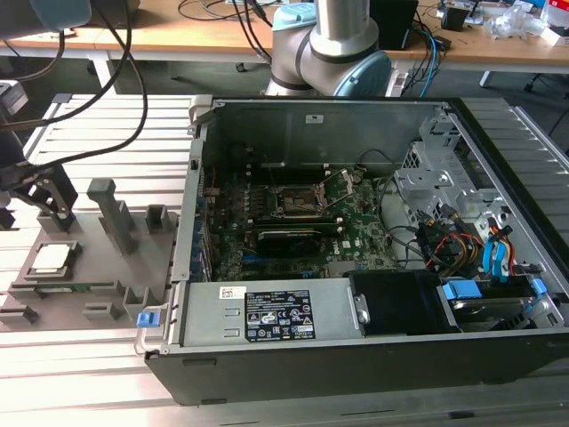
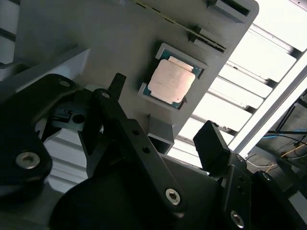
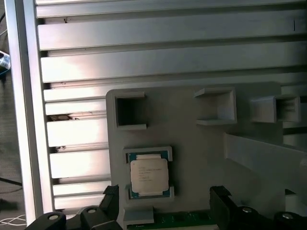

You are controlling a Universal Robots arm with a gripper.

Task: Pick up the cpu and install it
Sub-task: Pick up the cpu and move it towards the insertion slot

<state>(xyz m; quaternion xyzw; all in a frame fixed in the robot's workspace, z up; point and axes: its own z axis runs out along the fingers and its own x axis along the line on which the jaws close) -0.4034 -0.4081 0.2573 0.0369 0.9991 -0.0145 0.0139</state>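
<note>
— What takes the most room on the bench (image 1: 98, 133)?

— The open computer case (image 1: 356, 356). It lies on its side and fills the middle and the exterior view's right. Inside it, the green motherboard (image 1: 356, 236) lies flat.

— And beside the case?

— At the exterior view's left, just beside the case wall, there is a grey fixture plate (image 1: 98, 267). Black cables (image 1: 133, 71) hang down in the upper left of that frame.

— Where is the claw (image 3: 164, 191)?

— It hovers over the far left part of this plate. Its two black fingers (image 2: 215, 143) are spread wide apart and they hold nothing.

— What stands in the way there?

— A tall grey post (image 1: 111, 213) and some low blocks (image 1: 156, 218) rise from the plate, between the claw and the case.

— And the small things?

— The socket (image 1: 298, 203), dark with a metal frame, sits on the motherboard near the centre of the exterior view. The cpu (image 1: 52, 259) is well apart from it, at the lower left. It lies flat with its silver top up in a square nest of the plate. In the first wrist view it shows between the two fingertips, with a gap on each side.
</note>
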